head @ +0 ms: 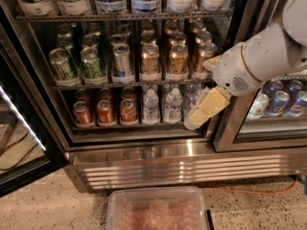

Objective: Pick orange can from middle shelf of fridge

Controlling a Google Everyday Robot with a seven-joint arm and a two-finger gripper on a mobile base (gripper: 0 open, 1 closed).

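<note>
The fridge (168,166) stood with its black-framed glass door (21,128) swung out to the left, leaving the whole front of the racks clear. The orange can (178,60) sat upright in the front row of the middle shelf (96,86), between two other copper-toned cans, all three smooth metal with silver rims and packed close. To their left were a blue-and-silver can (121,61) and green cans (62,63).

The cream, blocky pincer (194,122) hung tilted down and left under the white rounded arm (261,59), below the shelf's thin rail, at the right end of the lowest rack and in front of the clear water bottles (151,107). It was fully open. It held nothing.

Red cans (103,111) filled that rack's left end. Under the ribbed steel base, a translucent plastic bin (158,210) rested on the speckled floor (57,205).
</note>
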